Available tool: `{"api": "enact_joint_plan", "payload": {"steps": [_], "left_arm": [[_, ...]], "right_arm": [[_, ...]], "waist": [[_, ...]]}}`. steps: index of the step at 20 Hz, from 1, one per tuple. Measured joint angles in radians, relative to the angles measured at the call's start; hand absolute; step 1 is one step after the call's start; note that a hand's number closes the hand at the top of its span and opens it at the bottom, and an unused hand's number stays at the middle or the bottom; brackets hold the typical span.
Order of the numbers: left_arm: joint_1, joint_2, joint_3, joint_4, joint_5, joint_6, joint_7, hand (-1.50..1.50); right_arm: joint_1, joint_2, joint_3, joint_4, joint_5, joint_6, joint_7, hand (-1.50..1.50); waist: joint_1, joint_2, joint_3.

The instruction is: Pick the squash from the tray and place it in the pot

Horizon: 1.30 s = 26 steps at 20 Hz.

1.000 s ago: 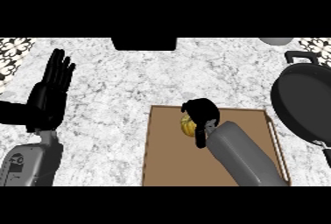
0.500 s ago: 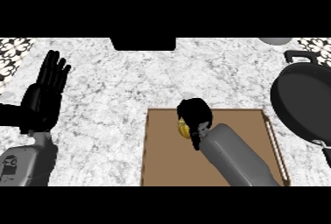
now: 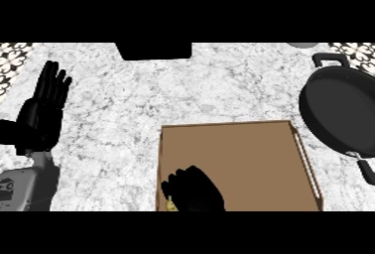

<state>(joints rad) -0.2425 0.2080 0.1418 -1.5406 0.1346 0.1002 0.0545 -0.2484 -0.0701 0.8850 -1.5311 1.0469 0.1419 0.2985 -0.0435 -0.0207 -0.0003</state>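
Note:
The brown tray (image 3: 249, 154) lies on the marble counter, right of centre. My right hand (image 3: 194, 191) is over the tray's near left corner at the view's lower edge, its fingers curled. Only a thin yellow sliver of the squash (image 3: 170, 205) shows under the hand's lower left side; the rest is hidden. The black pot (image 3: 344, 111) stands at the right edge, beside the tray, with nothing in it. My left hand (image 3: 42, 116) rests open at the far left, fingers up.
A dark block (image 3: 154, 50) sits at the counter's back edge. The pot's handles stick out at its far (image 3: 327, 58) and near (image 3: 364, 167) ends. Patterned wall tiles show in the back corners.
My right hand has pulled back from the tray's far middle to its near left corner, taking the squash with it. The forearm has left the view. The left hand has hardly moved.

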Motion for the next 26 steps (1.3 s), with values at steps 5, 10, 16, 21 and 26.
{"api": "enact_joint_plan", "payload": {"steps": [5,10,16,21,26], "left_arm": [[0.014,-0.004,0.005,-0.007,-0.001,0.006,-0.008,0.00],[0.002,0.000,0.005,-0.013,-0.001,0.006,0.001,0.00],[0.010,-0.013,-0.014,-0.028,-0.008,0.004,0.000,0.00],[0.000,-0.014,-0.021,-0.036,-0.006,-0.001,0.014,0.00],[-0.003,-0.015,-0.025,-0.036,-0.009,-0.007,0.010,0.00]], "right_arm": [[0.164,-0.140,0.023,-0.322,0.090,-0.122,0.060,1.50],[0.291,-0.273,-0.069,-0.621,0.150,-0.207,0.128,1.50],[0.429,-0.417,-0.323,-0.823,0.115,-0.333,0.116,1.50],[0.472,-0.493,-0.579,-0.809,0.037,-0.394,0.071,1.50],[0.482,-0.571,-0.824,-0.716,-0.250,-0.391,-0.024,1.50]], "waist": [[-0.017,0.000,0.000],[-0.017,0.005,0.001],[0.003,0.014,0.002],[0.018,0.019,0.003],[0.027,0.021,0.003]]}}
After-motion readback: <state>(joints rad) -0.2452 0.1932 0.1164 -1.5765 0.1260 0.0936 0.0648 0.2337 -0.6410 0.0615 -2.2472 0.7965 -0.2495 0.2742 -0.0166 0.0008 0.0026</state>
